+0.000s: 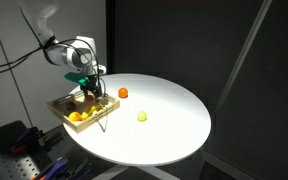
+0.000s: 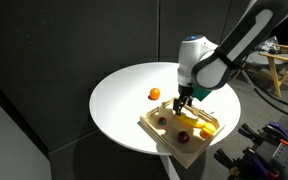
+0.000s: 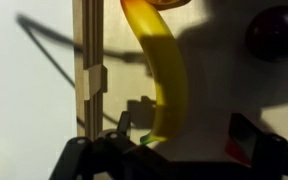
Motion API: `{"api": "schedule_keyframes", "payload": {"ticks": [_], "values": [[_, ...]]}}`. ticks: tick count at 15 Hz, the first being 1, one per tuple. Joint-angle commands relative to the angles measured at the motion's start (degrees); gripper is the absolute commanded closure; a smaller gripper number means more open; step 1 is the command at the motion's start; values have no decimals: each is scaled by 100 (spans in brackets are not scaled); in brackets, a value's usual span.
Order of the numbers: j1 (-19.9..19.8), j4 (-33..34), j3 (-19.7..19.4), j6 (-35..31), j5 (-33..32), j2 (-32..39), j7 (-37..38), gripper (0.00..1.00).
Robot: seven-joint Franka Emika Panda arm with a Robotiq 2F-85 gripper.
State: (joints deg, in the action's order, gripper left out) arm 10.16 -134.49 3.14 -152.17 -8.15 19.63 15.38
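My gripper (image 1: 90,88) hangs over a wooden tray (image 1: 110,104) at the edge of a round white table (image 1: 169,135). In an exterior view the gripper (image 2: 183,103) is just above the tray (image 2: 170,143), close to a yellow banana (image 2: 200,124) and dark round fruits (image 2: 183,136). In the wrist view the jaws (image 3: 182,140) are open and empty. The banana (image 3: 169,80) lies lengthwise, its tip next to one finger. A dark round fruit (image 3: 276,30) lies at the top right. The tray's wooden wall (image 3: 87,70) runs along the left.
An orange fruit (image 1: 123,93) lies on the table beside the tray; it also shows in an exterior view (image 2: 155,94). A small yellow fruit (image 1: 142,116) lies nearer the table's middle. Dark curtains surround the table. Equipment stands below the table's edge (image 2: 274,135).
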Motion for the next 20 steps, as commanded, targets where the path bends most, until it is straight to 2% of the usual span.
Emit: {"api": "schedule_keyframes", "payload": {"ticks": [1,20], "values": [[-23,5,-1,-122,166,85,-132,0],[-1,67,-81,-393,147,412,-160,0]]}}
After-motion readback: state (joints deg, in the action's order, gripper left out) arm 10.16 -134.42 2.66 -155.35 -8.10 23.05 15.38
